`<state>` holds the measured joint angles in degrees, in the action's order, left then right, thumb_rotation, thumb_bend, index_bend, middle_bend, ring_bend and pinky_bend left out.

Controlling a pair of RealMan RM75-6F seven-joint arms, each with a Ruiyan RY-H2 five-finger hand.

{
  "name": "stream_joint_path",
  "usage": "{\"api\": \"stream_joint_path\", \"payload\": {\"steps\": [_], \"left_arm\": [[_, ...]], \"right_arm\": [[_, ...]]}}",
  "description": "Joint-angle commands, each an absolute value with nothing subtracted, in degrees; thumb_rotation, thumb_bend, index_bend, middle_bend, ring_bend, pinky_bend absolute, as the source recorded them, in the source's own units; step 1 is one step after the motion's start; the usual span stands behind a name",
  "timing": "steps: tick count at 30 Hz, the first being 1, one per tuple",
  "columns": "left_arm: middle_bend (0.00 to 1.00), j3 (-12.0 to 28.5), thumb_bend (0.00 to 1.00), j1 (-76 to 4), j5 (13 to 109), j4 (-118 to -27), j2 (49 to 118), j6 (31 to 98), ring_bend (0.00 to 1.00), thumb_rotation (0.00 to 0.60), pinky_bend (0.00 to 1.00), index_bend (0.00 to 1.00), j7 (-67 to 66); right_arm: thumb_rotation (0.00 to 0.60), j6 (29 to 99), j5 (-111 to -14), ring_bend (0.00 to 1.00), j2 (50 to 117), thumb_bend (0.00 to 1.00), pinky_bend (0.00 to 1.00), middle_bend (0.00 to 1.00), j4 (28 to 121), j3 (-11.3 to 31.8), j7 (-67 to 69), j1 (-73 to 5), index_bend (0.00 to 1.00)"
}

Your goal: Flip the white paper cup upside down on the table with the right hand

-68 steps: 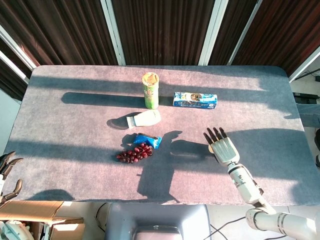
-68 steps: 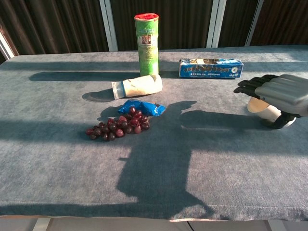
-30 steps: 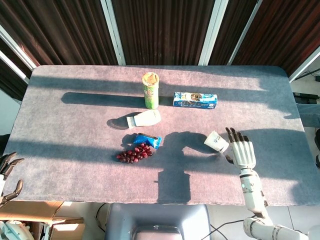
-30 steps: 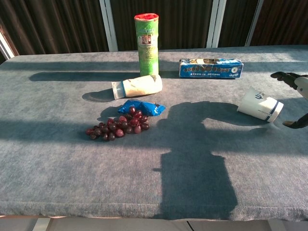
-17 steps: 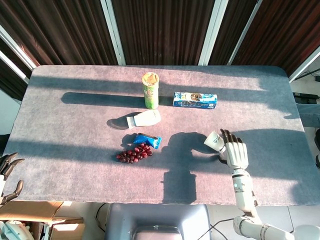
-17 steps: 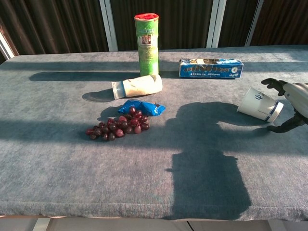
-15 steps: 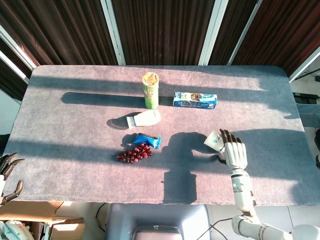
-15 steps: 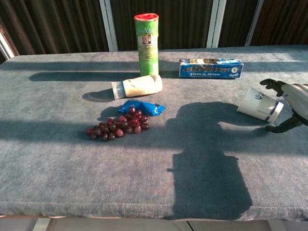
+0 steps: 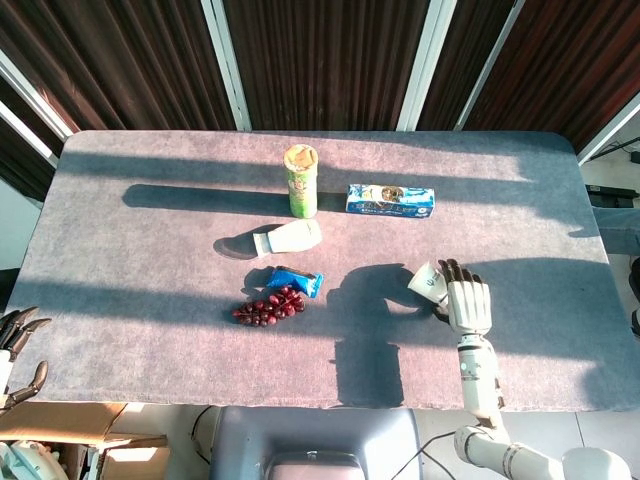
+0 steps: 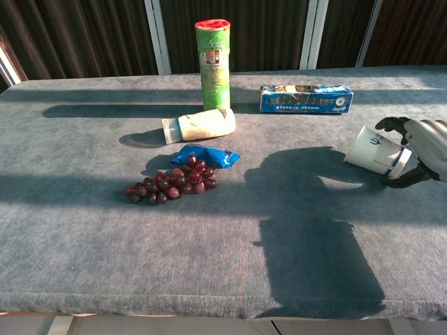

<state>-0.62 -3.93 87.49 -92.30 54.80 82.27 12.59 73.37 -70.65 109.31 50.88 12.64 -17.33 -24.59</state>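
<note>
The white paper cup (image 9: 428,283) (image 10: 376,155) lies on its side on the grey table (image 9: 150,290), right of centre. Its mouth points left and its blue-ringed base points at my right hand (image 9: 468,303) (image 10: 424,149). That hand sits right behind the base, fingers (image 10: 390,125) arched over the top and the thumb low on the near side. The cup rests on the table. I cannot tell whether the fingers touch it. My left hand (image 9: 14,345) hangs off the table's near left corner, holding nothing, fingers apart.
A green chip can (image 10: 215,63) stands at the back centre, with a blue cracker box (image 10: 306,98) to its right. A bottle (image 10: 200,125) lies on its side, and a blue packet (image 10: 204,155) and dark grapes (image 10: 170,183) sit in front of it.
My right hand pulled back to the right off the cup, leaving it on its side, then moved in again until its fingers straddle the base. The cup has shifted a little to the left and away from me.
</note>
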Motion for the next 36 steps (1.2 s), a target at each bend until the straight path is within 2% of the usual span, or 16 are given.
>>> {"api": "stream_joint_path", "payload": {"steps": [1, 6, 9, 14, 21, 26, 30, 36], "left_arm": [[0.08, -0.6, 0.48, -3.9, 87.4, -92.3, 54.8, 82.2, 0.00, 0.600, 0.13, 0.21, 12.6], [0.08, -0.7, 0.48, -4.0, 87.3, -92.4, 54.7, 82.1, 0.00, 0.600, 0.13, 0.21, 12.7], [0.09, -0.6, 0.48, -4.0, 87.2, -92.4, 54.7, 82.0, 0.00, 0.600, 0.13, 0.21, 12.7], [0.09, -0.7, 0.48, -4.0, 87.2, -92.4, 54.6, 81.9, 0.00, 0.600, 0.13, 0.21, 12.8], [0.09, -0.8, 0.48, -4.0, 87.4, -92.5, 54.5, 82.0, 0.00, 0.600, 0.13, 0.21, 12.9], [0.09, -0.7, 0.49, -4.0, 87.1, -92.5, 54.5, 81.9, 0.00, 0.600, 0.13, 0.21, 13.3], [0.09, -0.8, 0.48, -4.0, 87.2, -92.6, 54.3, 81.8, 0.00, 0.600, 0.13, 0.21, 13.3], [0.09, -0.9, 0.48, -4.0, 87.2, -92.8, 54.1, 81.6, 0.00, 0.600, 0.13, 0.21, 13.4]], "right_arm": [[0.600, 73.4, -71.4, 0.40, 110.4, 0.49, 0.56, 0.34, 48.3, 12.6, -16.4, -25.0, 0.38], [0.600, 73.8, -72.7, 0.49, 111.2, 0.75, 0.63, 0.41, 45.0, 12.4, -15.5, -25.4, 0.50], [0.600, 74.6, -73.8, 0.53, 111.0, 0.85, 0.66, 0.45, 44.0, 12.0, -15.6, -25.6, 0.56], [0.600, 76.2, -75.2, 0.55, 109.8, 0.92, 0.67, 0.48, 44.8, 11.9, -17.2, -25.8, 0.62], [0.600, 76.8, -76.3, 0.57, 105.3, 0.99, 0.69, 0.50, 52.0, 11.5, -22.7, -25.9, 0.67], [0.600, 72.9, -76.2, 0.57, 96.3, 1.00, 0.69, 0.51, 67.1, 10.0, -35.0, -26.7, 0.68], [0.600, 68.9, -76.3, 0.57, 86.3, 1.00, 0.69, 0.51, 81.8, 8.3, -51.5, -28.7, 0.69], [0.600, 67.6, -79.2, 0.56, 77.6, 1.00, 0.67, 0.51, 92.2, 5.3, -67.7, -30.5, 0.69]]}}
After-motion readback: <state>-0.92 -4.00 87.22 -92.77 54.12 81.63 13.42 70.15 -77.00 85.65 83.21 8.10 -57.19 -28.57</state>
